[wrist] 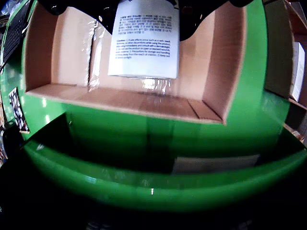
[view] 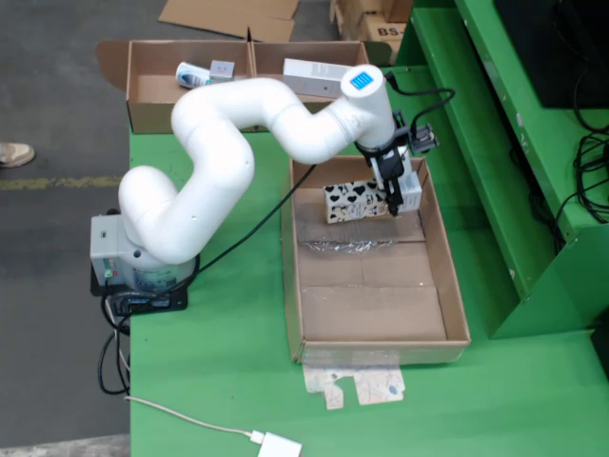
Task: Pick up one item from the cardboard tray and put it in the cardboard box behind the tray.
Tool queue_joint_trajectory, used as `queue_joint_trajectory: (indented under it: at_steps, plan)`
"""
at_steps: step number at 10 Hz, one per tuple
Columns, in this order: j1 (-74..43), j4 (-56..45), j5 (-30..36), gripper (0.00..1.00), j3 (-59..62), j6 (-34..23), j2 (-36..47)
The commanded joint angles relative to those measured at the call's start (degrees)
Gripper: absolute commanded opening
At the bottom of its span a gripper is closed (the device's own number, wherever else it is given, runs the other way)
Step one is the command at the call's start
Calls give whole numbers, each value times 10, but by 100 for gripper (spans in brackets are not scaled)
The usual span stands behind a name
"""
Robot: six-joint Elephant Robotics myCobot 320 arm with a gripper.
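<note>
Held item: white printed-label box [wrist: 145, 40], nearest the wrist camera, hanging directly below the gripper [view: 392, 195].
Gripper: closed partway, jaws clamped on the box's upper end.
Tray [view: 455, 286]: beneath gripper; heart-patterned box [view: 354, 200] just left of it in the overhead view.
Destination: cardboard box [view: 143, 81], well beyond, upper left.
Step advice: lift straight clear of the tray wall before swinging; keep grip firm.

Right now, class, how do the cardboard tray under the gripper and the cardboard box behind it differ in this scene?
1. The cardboard tray is one long open compartment; the cardboard box has a divider splitting it in two.
2. In the overhead view, the tray runs lengthwise away from the box, while the box lies crosswise at the table's far edge.
3. The gripper hangs over the tray; nothing hovers over the box.

Both are brown, open-topped and hold items.
</note>
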Motion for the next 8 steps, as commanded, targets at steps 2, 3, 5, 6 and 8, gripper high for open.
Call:
queue_joint_trajectory:
  at_steps: [2, 3, 5, 6, 8]
  plan:
    - [5, -75, -10, 0, 72, 7, 67]
    - [5, -75, -10, 0, 72, 7, 67]
    - [7, -101, -14, 0, 97, 6, 69]
    - [9, -136, -21, 0, 129, 2, 83]
    - [13, -163, -32, 0, 151, 5, 100]
